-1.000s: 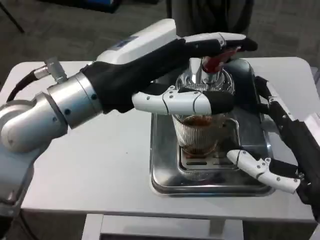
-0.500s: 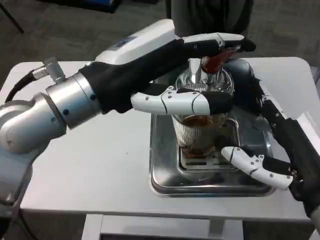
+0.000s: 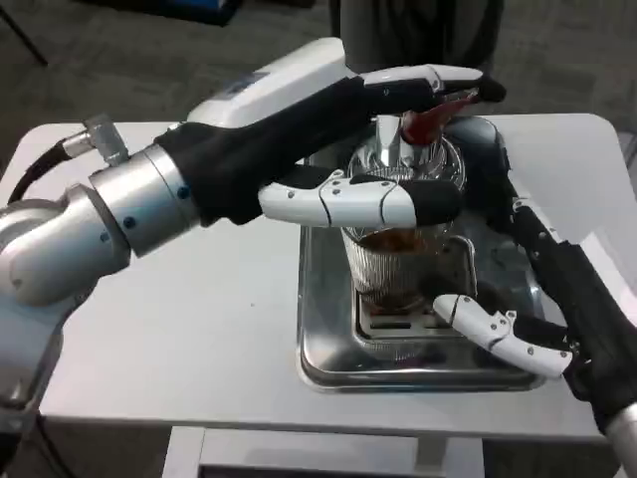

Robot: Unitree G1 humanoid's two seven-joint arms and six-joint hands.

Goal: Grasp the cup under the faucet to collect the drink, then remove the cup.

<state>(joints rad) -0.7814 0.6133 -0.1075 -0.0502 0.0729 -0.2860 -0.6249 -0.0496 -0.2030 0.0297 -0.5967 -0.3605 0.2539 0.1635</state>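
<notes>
The white table (image 3: 179, 349) has rounded corners and stands on a grey carpeted floor (image 3: 149, 60); a dark blue thing (image 3: 169, 10) lies on the floor at the top left, and a dark shape (image 3: 418, 30) rises behind the table's far edge. A steel tray (image 3: 328, 354) sits right of the table's middle, its near rim close to the table's front edge; the left half of the table top is bare white surface, and a strip of bare table runs along the right side of the tray to the far right corner.

In the tray stands a shiny drink dispenser (image 3: 398, 159) with a red tap handle (image 3: 430, 118) on top; the ribbed clear cup (image 3: 393, 269) stands under the faucet on a slotted drip plate (image 3: 393, 321), with brown drink in it; the cup's rim is partly hidden by the left hand's lower finger.

The left hand (image 3: 338, 149) reaches in from the left over the dispenser; its upper fingers (image 3: 428, 82) lie at the red handle, touching or pressing it, and a lower finger stretches across the front of the dispenser just above the cup; I cannot tell whether it grips the handle. The right hand (image 3: 537, 299) comes in from the lower right with fingers apart and holding nothing; one white finger (image 3: 488, 324) is held well above the tray, near the cup in the view, another runs along the cup's far right side; whether either touches the cup cannot be told.
</notes>
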